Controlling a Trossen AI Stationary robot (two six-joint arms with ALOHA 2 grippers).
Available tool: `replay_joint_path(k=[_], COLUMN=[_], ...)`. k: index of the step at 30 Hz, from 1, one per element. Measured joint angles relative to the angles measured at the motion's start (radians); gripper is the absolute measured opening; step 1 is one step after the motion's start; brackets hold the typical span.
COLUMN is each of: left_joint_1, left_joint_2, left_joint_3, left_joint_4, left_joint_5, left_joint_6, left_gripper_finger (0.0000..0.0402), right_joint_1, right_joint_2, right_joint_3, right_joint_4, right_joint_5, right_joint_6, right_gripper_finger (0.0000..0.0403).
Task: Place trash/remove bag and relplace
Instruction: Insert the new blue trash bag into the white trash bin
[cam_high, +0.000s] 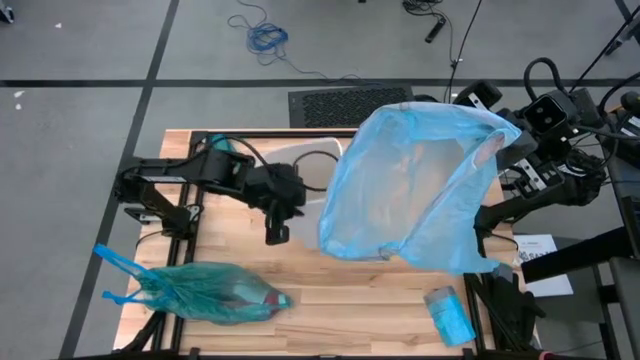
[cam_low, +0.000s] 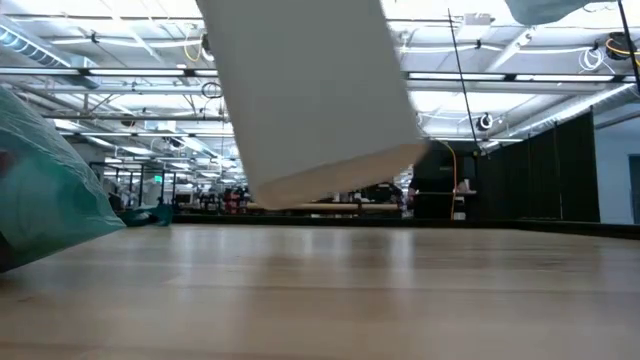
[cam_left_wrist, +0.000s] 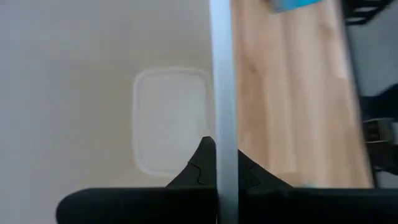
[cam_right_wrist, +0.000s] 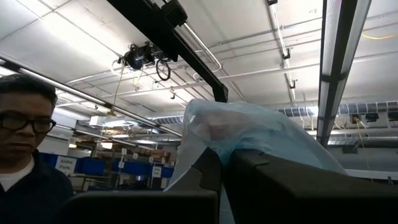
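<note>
I have the left end effector (cam_high: 277, 222) clenched on the white bin's (cam_high: 305, 165) rim, tilting it; the right end effector (cam_high: 497, 143) grips the fresh blue bag (cam_high: 400, 190) above it. The tied full bag (cam_high: 205, 292) lies nearer me than the bin. I should spread the mouth wide before lowering.

Desk (cam_high: 330, 290): pale wood planks, smooth, satin sheen. Empty bag (cam_high: 410, 190): thin pale-blue plastic film, translucent, crinkled, slightly glossy. Filled bag (cam_high: 205, 292): teal plastic film, wrinkled, see-through. White bin (cam_low: 310, 90): smooth matt plastic; rim (cam_left_wrist: 222, 93) thin and glossy. Folded blue pack (cam_high: 449, 313): glossy plastic. Arms: dark matt plastic and metal. Floor (cam_high: 80, 130): grey, matt.
</note>
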Motion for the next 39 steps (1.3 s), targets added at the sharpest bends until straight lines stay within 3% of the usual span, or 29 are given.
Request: replay_joint_path(k=[3,10,15,28,39], left_joint_1=[-0.002,-0.014,-0.014,-0.013,-0.013], left_joint_2=[0.021,0.124,0.16,0.146,0.1], left_joint_3=[0.003,0.003,0.004,0.005,0.076], left_joint_4=[0.029,0.027,0.073,0.187,0.223], left_joint_5=[0.054,0.057,0.095,0.163,0.174], left_joint_6=[0.002,0.025,0.026,0.014,-0.003], left_gripper_finger=[0.0001,0.0,0.0024,0.0113,0.0128], right_joint_1=[0.0,0.0,0.0,0.0,-0.012], right_joint_2=[0.0,0.0,0.0,-0.007,0.018], right_joint_3=[0.0,0.0,0.0,0.0,0.057], right_joint_4=[0.0,0.0,0.0,0.004,0.0], right_joint_5=[0.0,0.0,0.0,0.0,-0.028], right_joint_6=[-0.003,-0.004,-0.002,-0.007,-0.007], right_gripper_finger=[0.0,0.0,0.0,0.0,0.0])
